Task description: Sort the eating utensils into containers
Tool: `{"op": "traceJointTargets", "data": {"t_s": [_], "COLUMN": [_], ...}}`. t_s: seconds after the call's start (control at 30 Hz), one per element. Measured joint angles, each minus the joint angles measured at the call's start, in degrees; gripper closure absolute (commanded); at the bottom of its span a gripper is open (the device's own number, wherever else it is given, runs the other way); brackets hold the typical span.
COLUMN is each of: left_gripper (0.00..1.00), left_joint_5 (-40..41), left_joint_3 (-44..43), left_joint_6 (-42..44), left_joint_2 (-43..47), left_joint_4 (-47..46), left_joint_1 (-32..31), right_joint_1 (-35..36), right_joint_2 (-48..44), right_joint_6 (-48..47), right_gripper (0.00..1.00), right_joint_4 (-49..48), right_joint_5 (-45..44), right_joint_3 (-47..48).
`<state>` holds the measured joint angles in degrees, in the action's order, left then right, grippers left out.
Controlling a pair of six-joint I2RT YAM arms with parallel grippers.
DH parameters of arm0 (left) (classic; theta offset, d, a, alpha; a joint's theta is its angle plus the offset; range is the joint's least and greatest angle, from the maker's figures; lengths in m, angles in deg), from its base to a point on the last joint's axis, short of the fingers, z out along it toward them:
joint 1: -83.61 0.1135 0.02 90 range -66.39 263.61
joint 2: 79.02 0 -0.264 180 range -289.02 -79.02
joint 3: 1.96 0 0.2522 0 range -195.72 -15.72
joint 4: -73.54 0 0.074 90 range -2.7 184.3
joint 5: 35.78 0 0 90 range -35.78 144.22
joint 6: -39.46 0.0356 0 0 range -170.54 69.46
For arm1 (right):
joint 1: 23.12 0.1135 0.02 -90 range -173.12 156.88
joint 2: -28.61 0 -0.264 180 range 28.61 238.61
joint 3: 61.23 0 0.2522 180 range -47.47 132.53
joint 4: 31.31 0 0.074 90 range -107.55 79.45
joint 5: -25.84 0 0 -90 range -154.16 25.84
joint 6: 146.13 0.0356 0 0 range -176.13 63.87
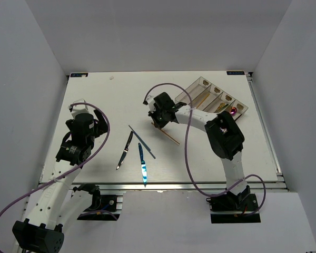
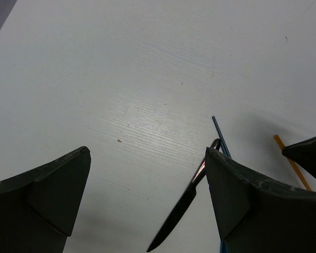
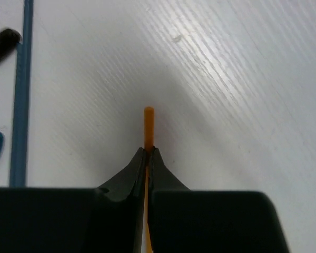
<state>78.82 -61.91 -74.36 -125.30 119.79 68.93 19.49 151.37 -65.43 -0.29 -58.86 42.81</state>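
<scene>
right end effector (image 3: 148,154): clenched on the orange chopstick (image 3: 148,124) close to one tip | location: mid-desk (image 1: 95,95), lying on it or just lifted, you cannot tell; well short of the tray (image 1: 188,88) | handling: expect it light, stiff, thin and slick; an end grip may let it pivot, so hold nearer the middle | left end effector (image 2: 147,153): released, empty, black knife (image 2: 179,216) beside it

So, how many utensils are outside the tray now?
5. A black knife, two blue chopsticks and a blue knife lie close together on the table; the right gripper is shut on an orange chopstick. Others may be hidden.
</scene>
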Motion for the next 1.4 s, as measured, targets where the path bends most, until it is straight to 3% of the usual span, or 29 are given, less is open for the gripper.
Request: {"op": "traceJointTargets", "data": {"t_s": [0.27,0.43,0.63,1.0,1.07,1.1,1.13,1.27,1.3,1.4], "left_gripper": [0.02,0.02,0.02,0.02,0.02,0.02,0.02,0.02,0.02,0.02], "left_joint_5": [0.0,0.0,0.0,0.0,0.0,0.0,0.0,0.0,0.0,0.0], "left_joint_3": [0.0,0.0,0.0,0.0,0.0,0.0,0.0,0.0,0.0,0.0], "left_joint_6": [0.0,0.0,0.0,0.0,0.0,0.0,0.0,0.0,0.0,0.0], "left_joint_2": [-0.1,-0.1,-0.1,-0.1,-0.2,-0.2,-0.2,-0.2,-0.2,-0.4], "left_joint_4": [0.0,0.0,0.0,0.0,0.0,0.0,0.0,0.0,0.0,0.0], "left_joint_1": [0.0,0.0,0.0,0.0,0.0,0.0,0.0,0.0,0.0,0.0], "right_joint_1": [-9.2,-19.7,-27.2,-29.3,-29.8,-29.9,-30.0,-30.2,-30.2,-29.5], "right_joint_2": [-17.3,-24.2,-22.3,-15.8,-15.5,-15.5,-15.5,-15.5,-15.5,-15.7], "right_joint_6": [18.1,32.4,46.2,51.2,51.2,51.1,51.1,50.2,49.7,46.7], "right_gripper": [1.0,1.0,1.0,0.99,0.73,0.47,0.41,0.32,0.25,0.23], "right_joint_4": [-10.5,-21.1,-26.2,-29.5,-29.6,-29.8,-30.1,-31.3,-31.6,-32.2], "right_joint_5": [1.0,-10.1,-24.6,-35.8,-36.5,-36.6,-36.7,-35.9,-35.5,-33.9], "right_joint_3": [-9.2,-15.7,-19.8,-18.4,-18.4,-18.4,-18.4,-18.4,-18.4,-18.4]}}
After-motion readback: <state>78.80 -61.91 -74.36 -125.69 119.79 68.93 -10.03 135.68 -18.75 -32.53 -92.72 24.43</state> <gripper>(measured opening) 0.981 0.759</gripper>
